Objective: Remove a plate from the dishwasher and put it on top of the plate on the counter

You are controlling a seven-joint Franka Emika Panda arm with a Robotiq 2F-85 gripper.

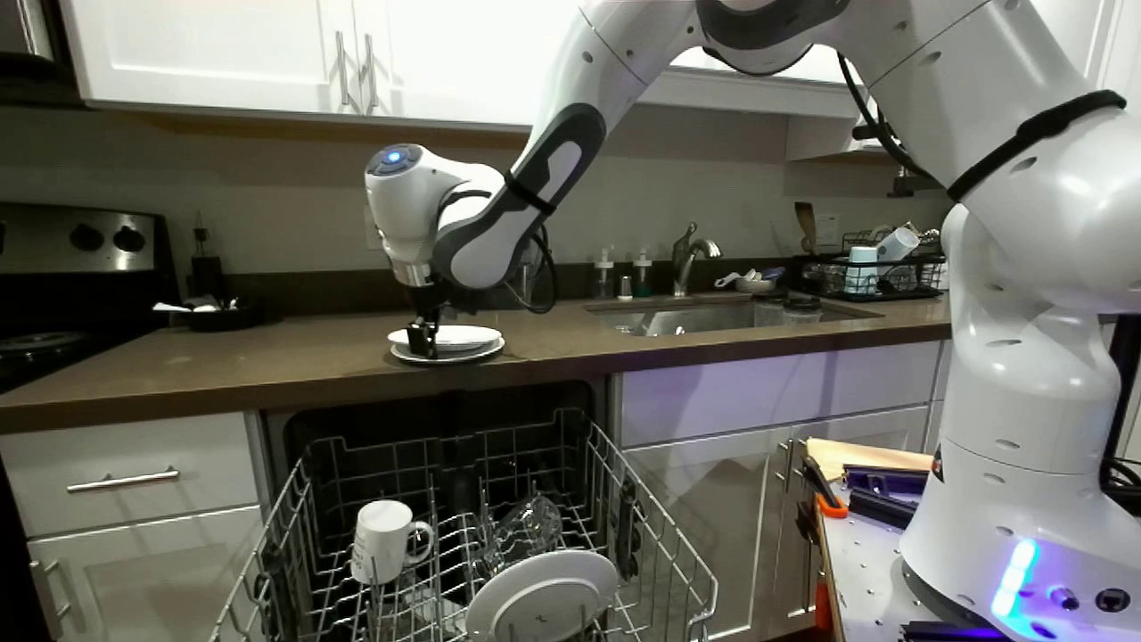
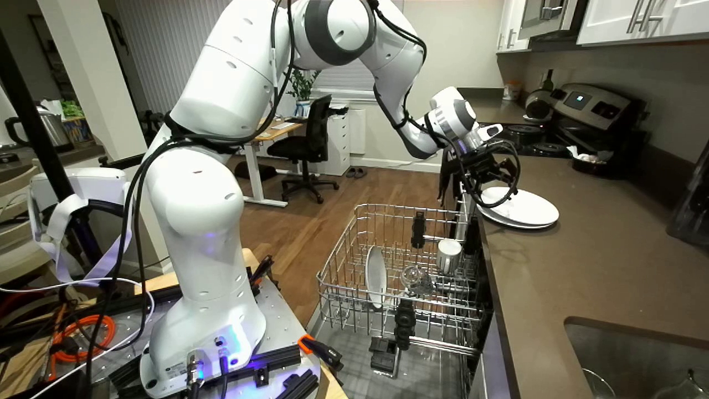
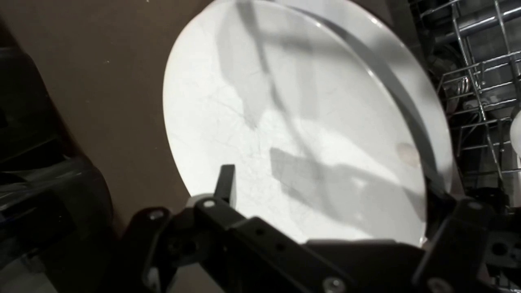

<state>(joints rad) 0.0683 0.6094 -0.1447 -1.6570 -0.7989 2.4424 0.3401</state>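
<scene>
In the wrist view, my gripper (image 3: 333,189), jaws wide apart and holding nothing, stands at the upper plate (image 3: 281,118), set off-centre on the lower plate (image 3: 411,85). In an exterior view, both lie near the front edge of the table (image 1: 267,357), higher than the dishwasher rack (image 1: 655,506). In an exterior view, broad table separates them from the sink (image 2: 631,343).

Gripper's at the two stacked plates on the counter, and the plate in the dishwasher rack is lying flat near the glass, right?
Not quite: the plate in the dishwasher rack stands on its edge, not flat, as both exterior views show. The rest holds: it is near the glass, and the gripper is at the two stacked plates on the counter.
</scene>
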